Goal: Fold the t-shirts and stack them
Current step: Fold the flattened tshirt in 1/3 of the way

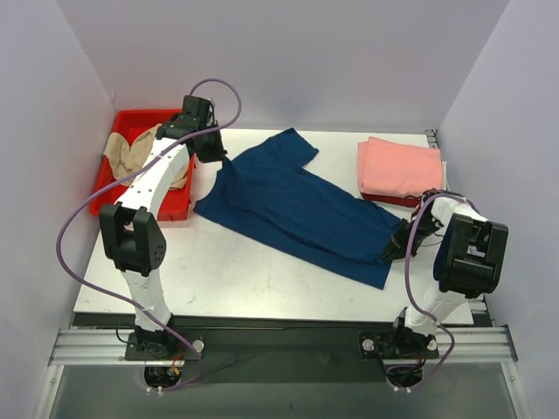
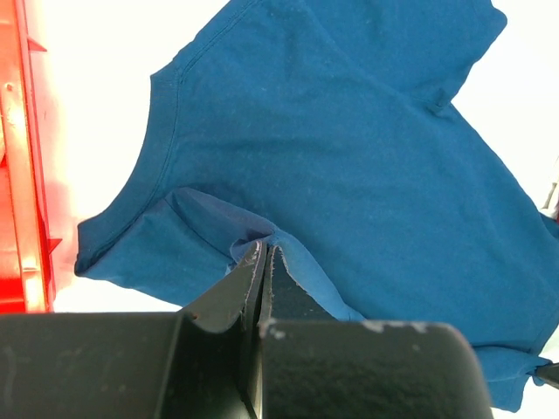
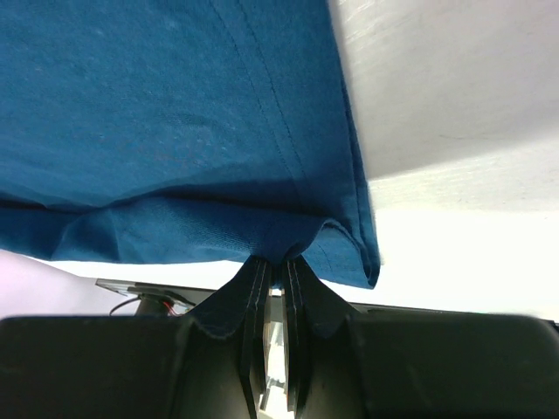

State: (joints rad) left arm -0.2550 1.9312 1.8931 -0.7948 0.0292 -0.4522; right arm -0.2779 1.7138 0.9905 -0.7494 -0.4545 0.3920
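Note:
A navy blue t-shirt lies stretched slantwise across the white table, print not showing. My left gripper is shut on its shoulder edge near the collar at the far left; the left wrist view shows the fingers pinching a raised fold of the navy shirt. My right gripper is shut on the hem at the near right; the right wrist view shows the navy cloth bunched between the closed fingers. A folded salmon-pink t-shirt lies at the far right. A beige t-shirt sits in the red bin.
A red plastic bin stands at the far left corner of the table, its edge showing in the left wrist view. A red edge shows under the pink stack. Grey walls close in the table on three sides.

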